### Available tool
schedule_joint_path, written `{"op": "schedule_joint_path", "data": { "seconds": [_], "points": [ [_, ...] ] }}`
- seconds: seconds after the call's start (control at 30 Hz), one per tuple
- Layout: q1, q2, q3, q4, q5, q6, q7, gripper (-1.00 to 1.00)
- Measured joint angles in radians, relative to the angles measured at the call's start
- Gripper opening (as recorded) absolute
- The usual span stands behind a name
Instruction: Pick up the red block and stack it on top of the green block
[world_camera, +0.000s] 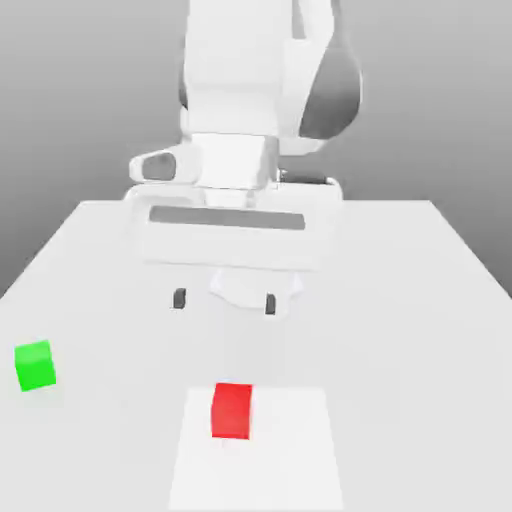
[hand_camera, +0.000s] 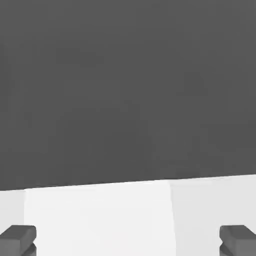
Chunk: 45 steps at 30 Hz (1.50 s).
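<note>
Red and matte, the small cube (world_camera: 232, 411) sits untouched on the white table (world_camera: 440, 300), well apart from the small matte green cube (world_camera: 34, 365), so we're at the approach, our two-finger gripper (world_camera: 224, 300) spread wide and needing to descend over it.

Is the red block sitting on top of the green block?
No, the red block sits on the table by itself, and the green block is apart from it, toward the exterior view's left.

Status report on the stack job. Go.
Fingers open, holding nothing. Red block on table, untouched. Green block apart at exterior view's left. Nothing between them.
</note>
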Motion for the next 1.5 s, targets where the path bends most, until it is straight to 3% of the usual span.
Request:
{"op": "schedule_joint_path", "data": {
  "seconds": [0.13,0.33,0.37,0.6,0.83,0.97,1.17,1.5],
  "points": [
    [-0.001,0.144,-0.006,-0.080,0.050,0.098,-0.037,0.00],
    [-0.005,0.360,0.000,-0.062,0.065,0.279,-0.048,0.00],
    [-0.005,0.384,0.000,-0.059,0.065,0.300,-0.048,-1.00],
    [-0.007,0.384,0.002,-0.059,0.062,0.300,-0.045,-1.00],
    [-0.014,0.166,0.001,-0.088,0.057,0.112,-0.037,-1.00],
    [-0.005,0.144,-0.107,-0.064,0.056,0.066,0.034,-1.00],
    [-0.232,0.146,-0.205,-0.016,0.058,0.020,0.157,-1.00],
    [-0.391,0.151,-0.392,0.065,0.055,-0.056,0.367,-1.00]
  ]
}}
